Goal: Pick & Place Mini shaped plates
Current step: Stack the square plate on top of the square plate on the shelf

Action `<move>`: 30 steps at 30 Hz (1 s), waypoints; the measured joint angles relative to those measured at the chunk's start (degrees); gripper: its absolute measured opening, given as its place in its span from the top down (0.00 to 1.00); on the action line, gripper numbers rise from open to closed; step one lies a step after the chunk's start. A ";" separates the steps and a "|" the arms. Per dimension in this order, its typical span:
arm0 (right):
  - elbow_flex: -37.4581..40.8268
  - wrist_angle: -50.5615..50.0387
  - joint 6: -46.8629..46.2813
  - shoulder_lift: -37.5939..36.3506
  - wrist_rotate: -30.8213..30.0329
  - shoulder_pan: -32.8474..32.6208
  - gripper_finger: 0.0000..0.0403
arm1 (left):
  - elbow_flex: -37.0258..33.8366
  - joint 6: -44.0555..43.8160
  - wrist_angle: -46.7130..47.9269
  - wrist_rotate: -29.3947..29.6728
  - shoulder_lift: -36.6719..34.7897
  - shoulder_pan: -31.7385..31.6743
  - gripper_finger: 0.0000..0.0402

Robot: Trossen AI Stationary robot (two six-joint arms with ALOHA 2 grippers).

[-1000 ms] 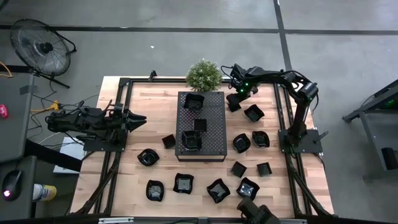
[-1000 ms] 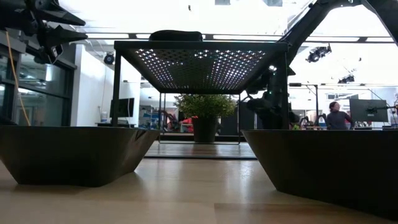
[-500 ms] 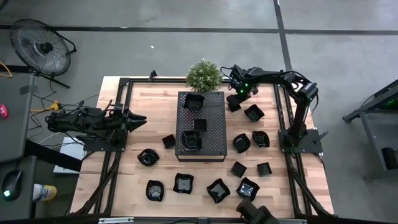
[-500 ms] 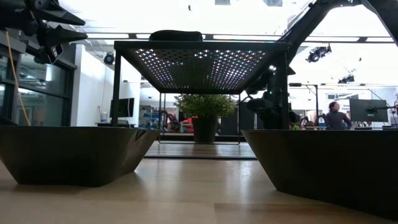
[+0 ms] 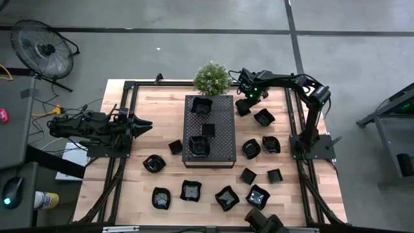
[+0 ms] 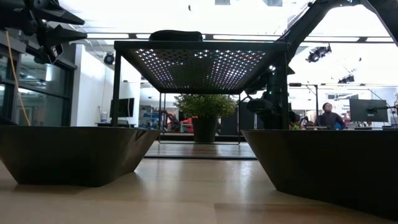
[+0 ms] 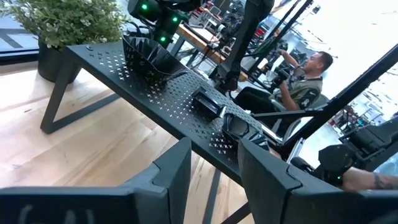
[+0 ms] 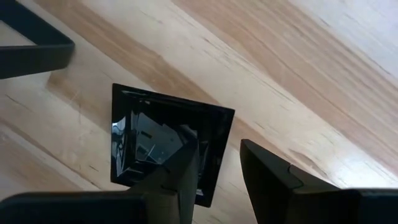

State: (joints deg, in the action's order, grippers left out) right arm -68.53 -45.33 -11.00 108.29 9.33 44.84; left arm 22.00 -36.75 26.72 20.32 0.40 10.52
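Several mini shaped plates, small glossy black dishes, lie scattered on the wooden table [image 5: 168, 178]. Three more sit on the raised black perforated tray [image 5: 220, 152] in the middle. My right gripper [image 5: 244, 98] points down, open, over a square plate [image 5: 242, 108] on the table beside the tray's far right corner. In the right wrist view one finger [image 8: 180, 168] stands over the plate's hollow [image 8: 155, 137] and the other [image 8: 267, 174] outside its rim; no touch shows. My left gripper [image 5: 147, 123] waits open and level at the table's left edge, with nothing between its fingers [image 7: 214, 149].
A potted plant [image 5: 211, 77] stands at the far edge behind the tray. Black frame rails [image 5: 126, 103] run along the table's sides. Four plates [image 6: 74, 152] [image 6: 323, 165] lie close to the near edge. A person [image 7: 311, 71] sits beyond the table.
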 joint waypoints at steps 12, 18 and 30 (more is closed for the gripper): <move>0.00 -1.77 -0.59 0.13 0.01 0.00 0.72 | 0.00 0.35 -0.02 0.14 0.00 -0.02 0.67; 0.02 -1.51 -0.57 0.13 0.25 0.00 0.72 | 0.00 0.39 -0.02 0.11 0.00 0.00 0.67; 0.02 -1.13 -0.82 0.13 0.45 0.00 0.72 | 0.00 0.48 -0.02 0.09 0.00 -0.02 0.67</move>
State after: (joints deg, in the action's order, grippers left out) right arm -68.51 -46.46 -11.82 108.42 9.78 44.84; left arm 22.00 -36.27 26.70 20.40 0.40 10.50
